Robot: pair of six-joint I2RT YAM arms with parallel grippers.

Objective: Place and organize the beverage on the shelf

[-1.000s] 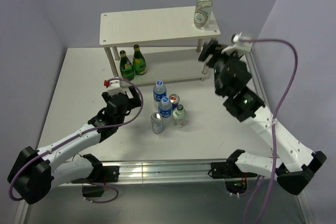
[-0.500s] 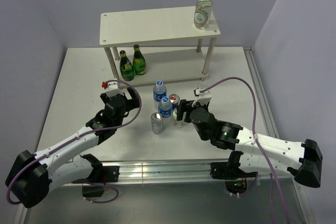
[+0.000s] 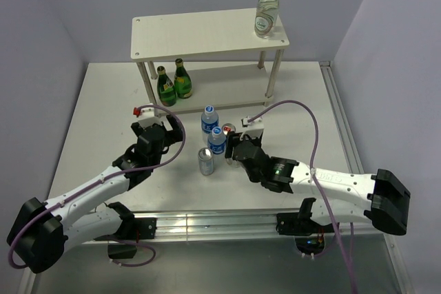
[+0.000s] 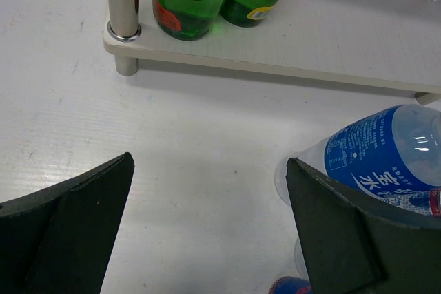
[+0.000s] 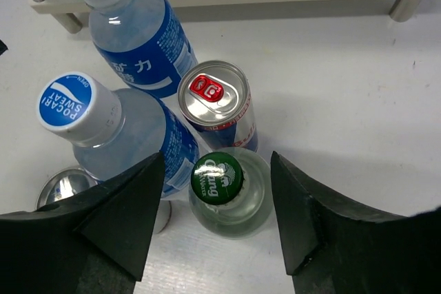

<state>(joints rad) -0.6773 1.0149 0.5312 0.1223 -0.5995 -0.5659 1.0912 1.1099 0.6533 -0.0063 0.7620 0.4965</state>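
Here is the white bench, matte and faintly ribbed, and at its far side stands the shelf: two pale beige boards with rounded corners on slim round metal legs. The right arm has swung down from the shelf's right end, where it hung a second ago, and now reaches low across the bench into the cluster of drinks. The right gripper is half open, its dark wedge-shaped fingers standing on either side of a small glass bottle with a green cap, and a gap shows on the left. The left arm has not moved, and the left gripper gapes wide over bare bench just short of the lower board. Up on the top board's right end, the tall clear glass bottle stays put. Two green glass bottles stand side by side at the lower tier's left end. In the cluster are two blue-labelled plastic bottles, white-capped, with a red-tabbed can just behind the green-capped bottle and a silver can nearest the arms.
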